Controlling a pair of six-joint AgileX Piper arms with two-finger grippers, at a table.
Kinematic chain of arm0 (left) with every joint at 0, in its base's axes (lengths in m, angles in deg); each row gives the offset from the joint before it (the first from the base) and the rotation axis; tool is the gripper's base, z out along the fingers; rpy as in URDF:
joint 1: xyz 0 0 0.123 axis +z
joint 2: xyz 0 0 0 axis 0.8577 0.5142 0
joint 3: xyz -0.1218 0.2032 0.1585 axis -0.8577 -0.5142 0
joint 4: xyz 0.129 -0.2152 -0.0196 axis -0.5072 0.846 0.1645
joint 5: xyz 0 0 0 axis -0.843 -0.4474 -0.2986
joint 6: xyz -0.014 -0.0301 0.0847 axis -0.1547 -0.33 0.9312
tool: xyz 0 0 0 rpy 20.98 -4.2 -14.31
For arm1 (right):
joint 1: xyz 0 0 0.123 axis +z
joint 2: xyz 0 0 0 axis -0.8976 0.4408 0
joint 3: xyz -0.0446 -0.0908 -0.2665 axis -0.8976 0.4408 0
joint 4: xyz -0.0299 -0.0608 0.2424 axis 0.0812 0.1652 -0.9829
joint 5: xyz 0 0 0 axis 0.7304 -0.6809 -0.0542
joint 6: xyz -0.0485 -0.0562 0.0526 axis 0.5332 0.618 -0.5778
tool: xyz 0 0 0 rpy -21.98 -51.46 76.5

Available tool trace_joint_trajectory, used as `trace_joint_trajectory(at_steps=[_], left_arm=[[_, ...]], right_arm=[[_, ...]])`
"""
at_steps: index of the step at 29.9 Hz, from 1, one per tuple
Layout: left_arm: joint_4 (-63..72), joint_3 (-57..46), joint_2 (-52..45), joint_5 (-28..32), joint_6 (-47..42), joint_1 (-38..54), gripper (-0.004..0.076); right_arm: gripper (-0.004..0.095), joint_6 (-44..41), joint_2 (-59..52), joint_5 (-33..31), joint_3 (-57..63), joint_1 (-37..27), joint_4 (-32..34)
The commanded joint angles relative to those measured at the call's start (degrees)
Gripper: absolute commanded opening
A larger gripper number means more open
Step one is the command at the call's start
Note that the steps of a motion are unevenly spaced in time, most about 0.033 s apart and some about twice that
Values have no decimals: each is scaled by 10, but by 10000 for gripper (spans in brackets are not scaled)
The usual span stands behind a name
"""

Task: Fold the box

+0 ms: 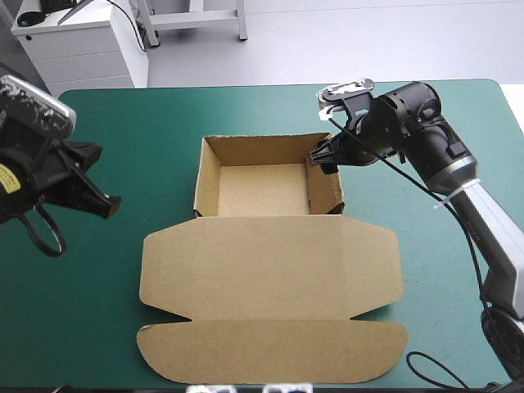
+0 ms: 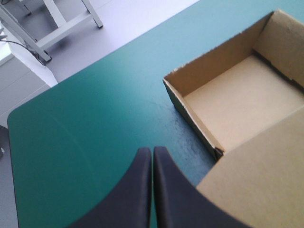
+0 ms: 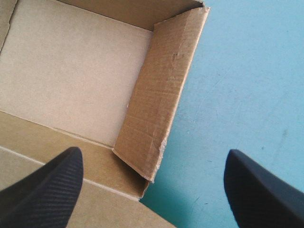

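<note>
The brown box (image 1: 270,246) stands mid-table as an open tray (image 1: 260,190) with its walls raised, and its lid (image 1: 270,282) lies flat toward the near edge. My right gripper (image 1: 323,155) hovers over the tray's right wall (image 3: 159,90), open, one finger above the tray's inside and one above the teal-green cover. My left gripper (image 1: 106,205) is shut and holds nothing, off to the left of the box. In the left wrist view its fingers (image 2: 152,190) meet in a point ahead of the tray's left wall (image 2: 192,118).
Teal-green cover (image 1: 123,311) lies bare left and right of the box. A white cabinet (image 1: 78,41) and a grey frame stand beyond the table's far edge.
</note>
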Motion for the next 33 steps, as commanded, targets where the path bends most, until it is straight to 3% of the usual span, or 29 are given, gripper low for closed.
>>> trace_joint_trajectory(at_steps=[1, 16, 23, 33], left_arm=[[-2, -68, -47, -22, -2, -4, -6], [1, -435, -180, 9, -66, -4, -6], [6, -473, -218, 18, -67, -4, -6], [-2, -473, -259, 18, -67, -4, -6]], right_arm=[[737, 6, -26, 23, -18, -2, 6], [737, 8, 11, 44, -18, -2, 6], [737, -9, 90, 53, -18, -4, 36], [737, -22, 164, 60, -18, -37, -16]])
